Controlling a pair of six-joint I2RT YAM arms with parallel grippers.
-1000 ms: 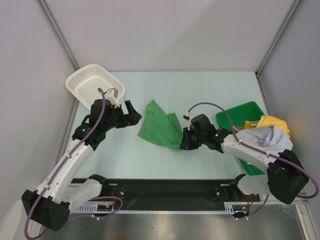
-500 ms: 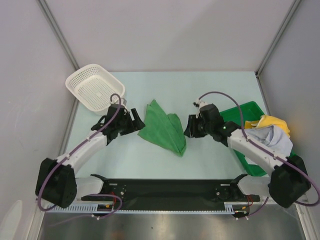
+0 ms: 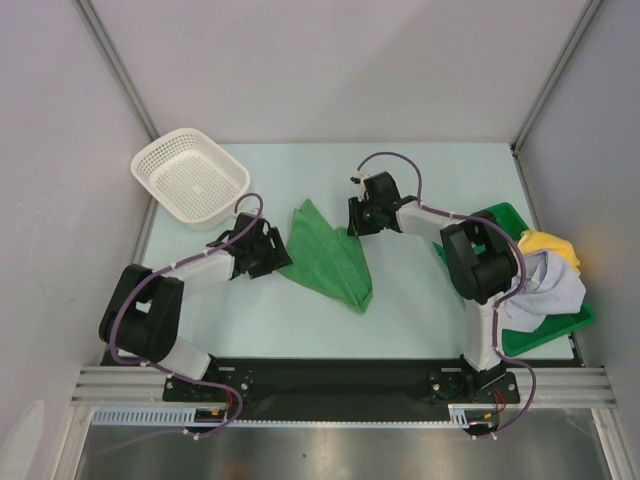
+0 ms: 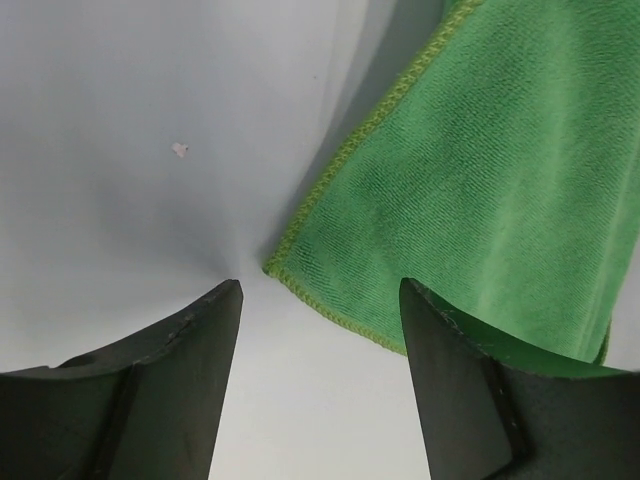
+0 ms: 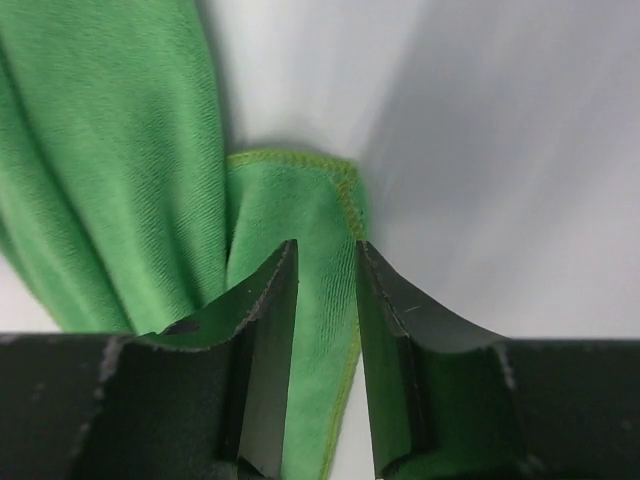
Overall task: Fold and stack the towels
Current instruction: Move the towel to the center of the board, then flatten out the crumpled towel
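Observation:
A green towel (image 3: 330,262) lies crumpled in loose folds in the middle of the table. My left gripper (image 3: 276,260) is low at its left corner, and in the left wrist view the gripper (image 4: 318,290) is open, with the towel's hemmed corner (image 4: 272,268) just ahead between the fingers. My right gripper (image 3: 353,218) is at the towel's far right corner. Its jaws (image 5: 327,245) stand narrowly open astride the towel's hem (image 5: 345,185), with cloth showing flat in the gap. A yellow towel (image 3: 550,245) and a white towel (image 3: 550,288) are heaped in the green tray (image 3: 478,216).
A white mesh basket (image 3: 190,180) stands at the back left, close behind the left arm. The green tray sits at the right edge under the right arm's elbow. Grey walls close in the table on three sides.
The right gripper let go of the towel's near edge and moved back to its far right corner. The left arm swung down toward the towel's left corner, its jaws narrowing.

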